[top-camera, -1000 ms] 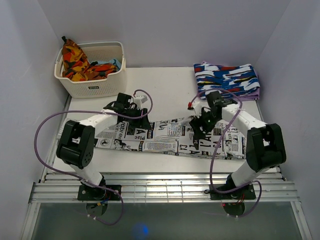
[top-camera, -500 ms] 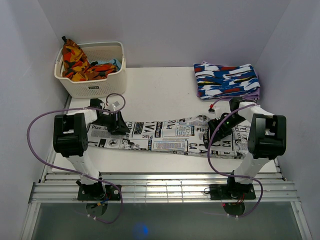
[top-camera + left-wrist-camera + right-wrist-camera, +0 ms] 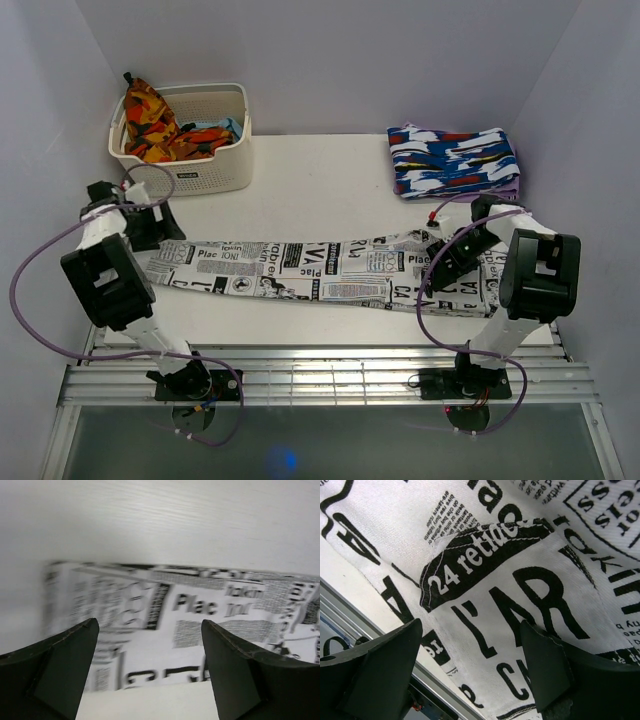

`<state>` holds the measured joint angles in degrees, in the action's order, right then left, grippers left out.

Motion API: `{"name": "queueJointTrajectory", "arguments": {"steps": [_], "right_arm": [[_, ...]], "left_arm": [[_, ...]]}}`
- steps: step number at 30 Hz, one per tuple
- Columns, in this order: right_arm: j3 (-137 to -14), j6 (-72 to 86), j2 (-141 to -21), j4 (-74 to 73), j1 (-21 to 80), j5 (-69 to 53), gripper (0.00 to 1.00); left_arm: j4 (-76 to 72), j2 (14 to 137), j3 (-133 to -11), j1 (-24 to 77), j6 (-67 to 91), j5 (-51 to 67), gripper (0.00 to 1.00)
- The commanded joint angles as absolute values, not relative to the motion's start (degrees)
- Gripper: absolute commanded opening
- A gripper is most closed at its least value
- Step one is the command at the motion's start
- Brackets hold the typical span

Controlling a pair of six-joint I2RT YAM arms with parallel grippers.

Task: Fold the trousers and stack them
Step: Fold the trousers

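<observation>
Blurred in the left wrist view: the print on the left end of the trousers (image 3: 165,625), only a few letters legible. Hidden in the top view beneath the right arm (image 3: 535,275): part of the right end of the strip. No telling whether the right fingertips (image 3: 545,665) touch the cloth or hang just above it.

Left jaws spread wide, gripping nothing, poised over the left end of the trousers, with bare worktop (image 3: 160,515) beyond. Right jaws likewise spread wide, nothing pinched between them, close over the big-lettered print, with the metal rail (image 3: 440,690) of the near edge showing at lower left.

Trousers laid flat in one long strip, left to right, across the near half of the worktop. Both ends close to the side edges. Only a narrow bare band along the near edge. Wide bare room between the strip and the far items.

Counted: one pair of trousers. One white basket (image 3: 190,175) at the far left, holding an orange-red-yellow cloth (image 3: 148,122) and something blue, mostly buried. One folded blue-white-red garment (image 3: 455,160) at the far right. Two arms, the left arm (image 3: 105,275) at the left edge.
</observation>
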<state>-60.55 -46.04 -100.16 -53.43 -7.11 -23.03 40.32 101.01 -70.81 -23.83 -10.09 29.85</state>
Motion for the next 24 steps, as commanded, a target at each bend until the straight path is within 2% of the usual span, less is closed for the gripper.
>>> {"name": "queueJointTrajectory", "arguments": {"steps": [1,3,12,24], "right_arm": [[-55.90,-51.06,-106.26,-44.47,-9.58,-1.58,0.88],[-56.60,-51.68,-106.87,-44.47,-9.75,-0.62,0.89],[-60.38,-51.77,-108.54,-46.14,-10.28,-0.53,0.89],[-61.96,-51.24,-109.16,-47.55,-10.28,-1.49,0.90]], "left_arm": [[47.36,98.61,-74.35,-31.37,-18.35,22.61,0.95],[48.43,100.27,-75.41,-34.52,-21.70,21.45,0.94],[46.85,105.47,-71.81,-36.47,-24.26,19.51,0.79],[42.72,107.93,-68.82,-33.93,-22.24,30.93,0.79]]}}
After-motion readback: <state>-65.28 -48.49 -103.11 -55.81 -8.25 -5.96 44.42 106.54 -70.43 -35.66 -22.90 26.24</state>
